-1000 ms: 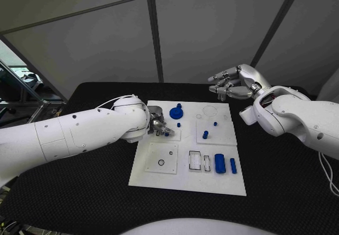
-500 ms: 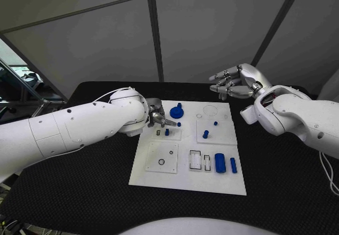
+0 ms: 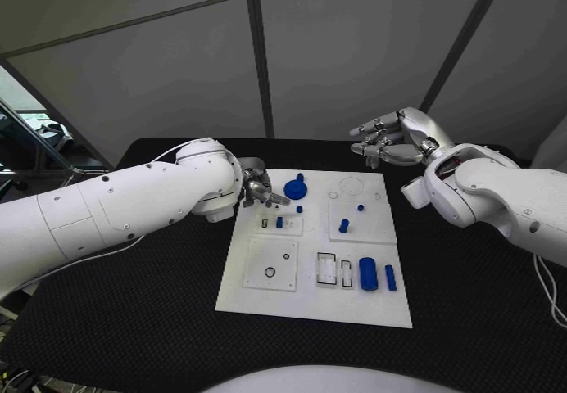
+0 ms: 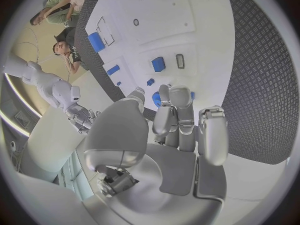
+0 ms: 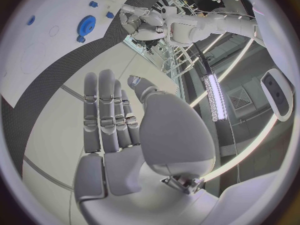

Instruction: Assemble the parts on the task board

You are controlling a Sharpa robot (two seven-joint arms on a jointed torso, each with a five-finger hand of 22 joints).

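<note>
Left hand (image 3: pixel 260 191) hangs empty, fingers nearly closed, beside the task board (image 3: pixel 310 307). Right hand (image 3: pixel 395 139) is partly open — also empty. Risk: a low reach could knock the upright blue peg (image 3: pixel 278 221) — it stands close by.

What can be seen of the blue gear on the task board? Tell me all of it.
The blue gear is a round toothed disc that looks like plastic, with a raised hub or peg at its centre. It lies flat near the far edge of the white task board. The left hand is close beside it; they do not touch.

Task board (image 3: pixel 310 307) — white plate, flat; blue gear (image 3: pixel 294 190) at far edge, blue cylinder (image 3: pixel 368 273) and bar (image 3: pixel 390 277) lying near-right.
</note>
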